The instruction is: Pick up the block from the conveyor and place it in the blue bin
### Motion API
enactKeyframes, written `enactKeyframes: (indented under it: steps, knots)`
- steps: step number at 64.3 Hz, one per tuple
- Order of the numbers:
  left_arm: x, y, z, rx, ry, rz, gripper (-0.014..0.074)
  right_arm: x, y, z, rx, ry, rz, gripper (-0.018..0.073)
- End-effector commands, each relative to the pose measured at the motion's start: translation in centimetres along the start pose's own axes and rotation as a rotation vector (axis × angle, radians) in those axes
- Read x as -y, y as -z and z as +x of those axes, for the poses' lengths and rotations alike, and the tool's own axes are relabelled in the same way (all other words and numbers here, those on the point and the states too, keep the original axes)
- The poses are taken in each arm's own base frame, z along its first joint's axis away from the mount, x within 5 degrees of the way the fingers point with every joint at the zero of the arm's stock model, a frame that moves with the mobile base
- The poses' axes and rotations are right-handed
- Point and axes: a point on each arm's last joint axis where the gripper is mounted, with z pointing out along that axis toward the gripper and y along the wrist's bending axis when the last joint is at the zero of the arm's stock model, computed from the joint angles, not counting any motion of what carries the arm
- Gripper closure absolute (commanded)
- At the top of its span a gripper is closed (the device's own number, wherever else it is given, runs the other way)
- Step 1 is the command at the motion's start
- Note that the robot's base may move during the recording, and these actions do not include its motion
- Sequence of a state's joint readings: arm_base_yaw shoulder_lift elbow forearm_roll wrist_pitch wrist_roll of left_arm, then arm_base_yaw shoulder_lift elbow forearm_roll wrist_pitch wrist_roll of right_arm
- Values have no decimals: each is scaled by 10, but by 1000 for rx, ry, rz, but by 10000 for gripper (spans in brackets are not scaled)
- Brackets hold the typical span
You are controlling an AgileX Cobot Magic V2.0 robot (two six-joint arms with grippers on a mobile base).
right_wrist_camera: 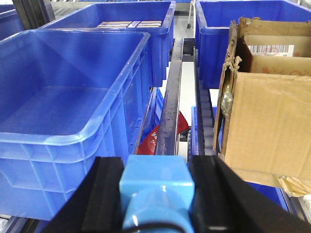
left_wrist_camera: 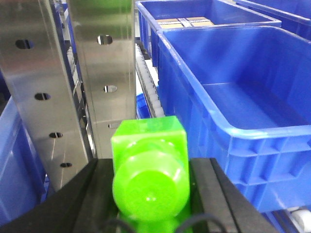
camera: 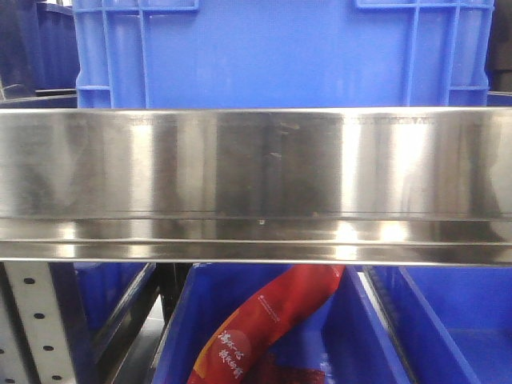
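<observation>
In the left wrist view a bright green block (left_wrist_camera: 149, 165) with a round knob on its near face sits between black fingers (left_wrist_camera: 95, 194). My left gripper (left_wrist_camera: 151, 167) is shut on it, held up beside an empty blue bin (left_wrist_camera: 252, 132) on the right. In the right wrist view my right gripper (right_wrist_camera: 156, 170) is shut on a light blue block (right_wrist_camera: 156, 187), with a large empty blue bin (right_wrist_camera: 63, 136) just ahead on the left. The conveyor is out of view.
Perforated steel uprights (left_wrist_camera: 104, 73) stand left of the green block. A torn cardboard box (right_wrist_camera: 267, 111) sits on the right, above a roller track (right_wrist_camera: 204, 111). Farther bins hold flat packages (right_wrist_camera: 129, 24). The front view shows a steel rail (camera: 256, 184), a blue crate (camera: 272, 48) and a red packet (camera: 264, 328).
</observation>
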State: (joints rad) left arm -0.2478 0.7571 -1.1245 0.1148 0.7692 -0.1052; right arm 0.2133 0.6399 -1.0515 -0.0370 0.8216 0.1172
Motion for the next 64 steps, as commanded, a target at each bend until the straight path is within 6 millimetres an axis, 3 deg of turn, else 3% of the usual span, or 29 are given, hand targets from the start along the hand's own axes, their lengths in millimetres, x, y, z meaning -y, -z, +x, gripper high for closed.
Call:
enactKeyframes:
  steps: [1,32,39,55,64]
  knots:
    - [1,1,-5,53,9,14,707,1,3,-4,33,12,7,721]
    - [2,2,-9,86,13,21,707,-2,3,-6,54,-11,-20,721]
    - [6,-6,-18,87,-24,48,707,-7,-1,-17,88,29,-63,721]
    - [45,-36,-64,101,-131,228,707,-33,-20,-66,141,118,-204,721]
    - [77,-67,-78,57,-180,308,707,-53,-53,-86,104,143,-259,721]
